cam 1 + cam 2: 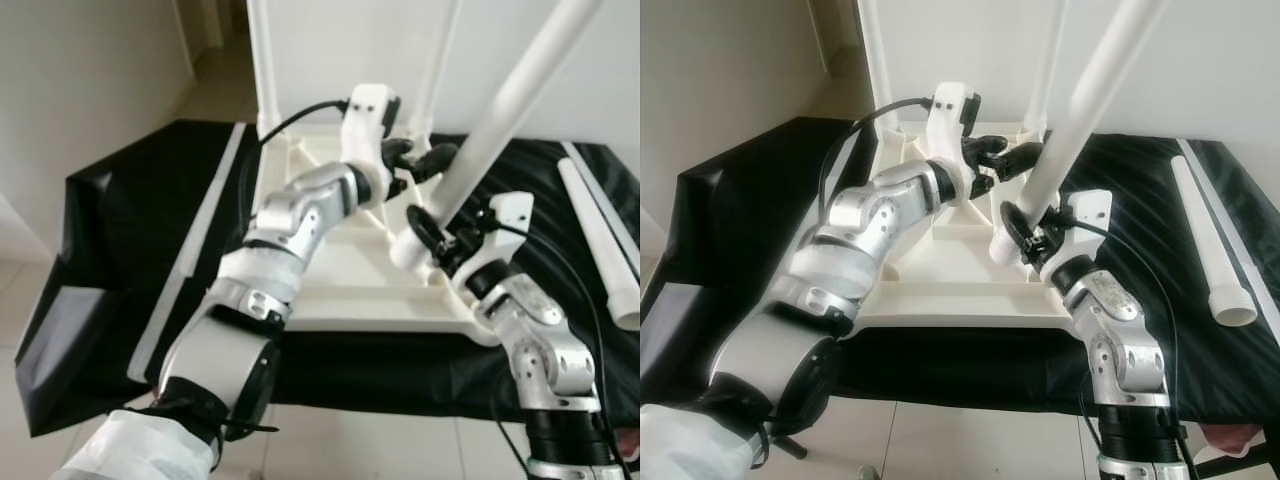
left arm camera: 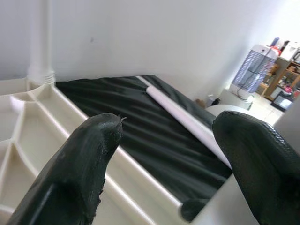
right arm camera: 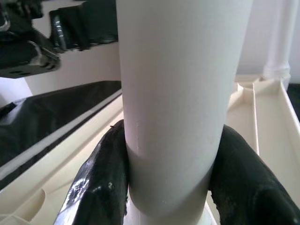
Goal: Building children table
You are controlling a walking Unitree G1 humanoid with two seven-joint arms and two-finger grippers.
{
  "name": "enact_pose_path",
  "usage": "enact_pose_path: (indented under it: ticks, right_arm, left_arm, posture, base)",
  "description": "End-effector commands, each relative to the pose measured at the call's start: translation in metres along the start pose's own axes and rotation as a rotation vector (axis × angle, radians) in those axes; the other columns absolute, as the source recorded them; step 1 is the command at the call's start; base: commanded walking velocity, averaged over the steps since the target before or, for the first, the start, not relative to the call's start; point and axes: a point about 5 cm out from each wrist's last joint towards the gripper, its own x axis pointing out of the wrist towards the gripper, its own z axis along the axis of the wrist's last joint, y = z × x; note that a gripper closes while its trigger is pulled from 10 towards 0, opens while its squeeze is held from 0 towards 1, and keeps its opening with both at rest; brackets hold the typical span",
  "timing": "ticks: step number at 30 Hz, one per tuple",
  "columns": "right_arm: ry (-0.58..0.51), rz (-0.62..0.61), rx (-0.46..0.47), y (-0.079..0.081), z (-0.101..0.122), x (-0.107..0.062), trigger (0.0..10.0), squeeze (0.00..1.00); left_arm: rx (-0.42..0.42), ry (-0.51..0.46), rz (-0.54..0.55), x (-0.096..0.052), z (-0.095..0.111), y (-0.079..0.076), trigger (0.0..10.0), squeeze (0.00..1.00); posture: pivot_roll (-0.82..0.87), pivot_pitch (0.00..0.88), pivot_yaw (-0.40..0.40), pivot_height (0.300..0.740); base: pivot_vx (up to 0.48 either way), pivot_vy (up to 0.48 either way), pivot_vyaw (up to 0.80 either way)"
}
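Two silver jointed metal arms, black elbow bands, white wrist camera housings, black cables; left hand (image 1: 418, 160) and right hand (image 1: 432, 240), black-fingered.

Two upright legs (image 1: 262, 70) and the tilted leg (image 1: 500, 120) fence the tabletop (image 1: 340, 290); black sheet (image 1: 130, 220) lies open.

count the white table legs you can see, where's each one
4: two standing in the far sockets, one tilted in the right gripper, one loose on the black cloth. Others may be hidden.
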Motion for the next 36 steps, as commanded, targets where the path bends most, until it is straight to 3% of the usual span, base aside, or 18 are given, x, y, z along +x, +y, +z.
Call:
enact_pose_path:
  ticks: [1, 3, 8, 10, 17, 19, 20, 21, 22, 23, 24, 25, 26, 31, 32, 33, 34, 36]
  right_arm:
    - [-0.016, -0.006, -0.010, -0.001, 0.005, -0.002, 10.0, 0.00]
    - [-0.026, -0.028, -0.011, -0.003, 0.006, -0.003, 10.0, 0.00]
    - [-0.040, -0.053, -0.010, -0.005, 0.008, -0.004, 10.0, 0.00]
    - [-0.057, -0.106, -0.032, -0.010, 0.011, -0.006, 10.0, 0.00]
    - [-0.067, -0.206, -0.075, -0.021, 0.015, -0.013, 10.0, 0.00]
    - [-0.080, -0.245, -0.095, -0.024, 0.017, -0.017, 10.0, 0.00]
    - [-0.080, -0.245, -0.095, -0.024, 0.017, -0.017, 10.0, 0.00]
    - [-0.081, -0.258, -0.100, -0.025, 0.018, -0.019, 8.3, 0.00]
    - [-0.084, -0.285, -0.105, -0.027, 0.018, -0.021, 10.0, 0.00]
    - [-0.084, -0.285, -0.105, -0.027, 0.018, -0.021, 10.0, 0.00]
    - [-0.082, -0.315, -0.118, -0.028, 0.018, -0.024, 5.9, 0.00]
    - [-0.082, -0.315, -0.118, -0.028, 0.018, -0.024, 5.9, 0.00]
    - [-0.086, -0.333, -0.111, -0.030, 0.018, -0.028, 0.0, 0.00]
    - [-0.080, -0.413, -0.111, -0.038, 0.012, -0.036, 0.0, 0.00]
    - [-0.077, -0.427, -0.117, -0.039, 0.012, -0.038, 4.4, 0.00]
    - [-0.075, -0.433, -0.120, -0.039, 0.011, -0.038, 4.4, 0.00]
    - [-0.074, -0.441, -0.114, -0.039, 0.011, -0.039, 10.0, 0.00]
    - [-0.056, -0.442, -0.127, -0.037, 0.007, -0.041, 10.0, 0.00]
  left_arm:
    - [0.008, -0.001, -0.074, -0.004, 0.000, 0.004, 10.0, 0.00]
    - [0.003, -0.018, -0.008, -0.011, -0.002, 0.016, 10.0, 0.00]
    - [0.005, -0.032, 0.028, -0.017, -0.004, 0.023, 10.0, 0.00]
    - [0.019, -0.022, 0.049, -0.026, -0.013, 0.030, 10.0, 0.00]
    - [0.048, -0.028, 0.025, -0.039, -0.027, 0.031, 10.0, 0.00]
    - [0.133, -0.042, -0.001, -0.046, -0.031, 0.027, 10.0, 0.00]
    - [0.133, -0.042, -0.001, -0.046, -0.031, 0.027, 10.0, 0.00]
    - [0.141, -0.038, -0.011, -0.047, -0.034, 0.025, 10.0, 0.00]
    - [0.142, -0.041, -0.035, -0.050, -0.039, 0.020, 10.0, 0.00]
    - [0.142, -0.041, -0.035, -0.050, -0.039, 0.020, 10.0, 0.00]
    - [0.155, -0.047, -0.056, -0.052, -0.042, 0.015, 10.0, 0.00]
    - [0.155, -0.047, -0.056, -0.052, -0.042, 0.015, 10.0, 0.00]
    - [0.179, -0.045, -0.070, -0.055, -0.046, 0.010, 10.0, 0.00]
    - [0.212, 0.000, -0.097, -0.058, -0.059, 0.006, 10.0, 0.00]
    - [0.241, 0.005, -0.104, -0.059, -0.061, 0.005, 10.0, 0.00]
    - [0.264, 0.005, -0.109, -0.060, -0.061, 0.004, 10.0, 0.00]
    - [0.287, 0.011, -0.115, -0.061, -0.063, 0.002, 10.0, 0.00]
    - [0.301, 0.031, -0.123, -0.064, -0.067, 0.000, 10.0, 0.00]
  posture:
    - [-0.04, 0.000, 0.011, 0.740]
    - [-0.04, 0.000, 0.012, 0.740]
    - [-0.04, 0.000, 0.012, 0.740]
    - [-0.04, 0.000, 0.008, 0.740]
    - [-0.04, 0.000, 0.004, 0.740]
    - [-0.03, 0.000, 0.002, 0.740]
    - [-0.03, 0.000, 0.002, 0.740]
    - [-0.03, 0.000, 0.001, 0.740]
    - [-0.03, 0.000, 0.001, 0.740]
    - [-0.03, 0.000, 0.001, 0.740]
    - [-0.04, 0.000, 0.001, 0.740]
    - [-0.04, 0.000, 0.001, 0.740]
    - [-0.04, 0.000, 0.001, 0.740]
    - [-0.04, 0.000, -0.003, 0.740]
    - [-0.04, 0.000, -0.002, 0.740]
    - [-0.04, 0.000, -0.002, 0.740]
    - [-0.04, 0.000, -0.003, 0.740]
    - [-0.05, 0.000, -0.003, 0.740]
  base:
    - [0.000, 0.000, 0.00]
    - [0.000, 0.000, 0.00]
    - [0.000, 0.000, 0.00]
    - [0.000, 0.000, 0.00]
    - [0.000, 0.000, 0.00]
    - [0.000, 0.000, 0.00]
    - [0.000, 0.000, 0.00]
    - [0.000, 0.000, 0.00]
    - [0.000, 0.000, 0.00]
    - [0.000, 0.000, 0.00]
    - [0.000, 0.000, 0.00]
    - [0.000, 0.000, 0.00]
    - [0.000, 0.000, 0.00]
    - [0.000, 0.000, 0.00]
    - [0.000, 0.000, 0.00]
    - [0.000, 0.000, 0.00]
    - [0.000, 0.000, 0.00]
    - [0.000, 0.000, 0.00]
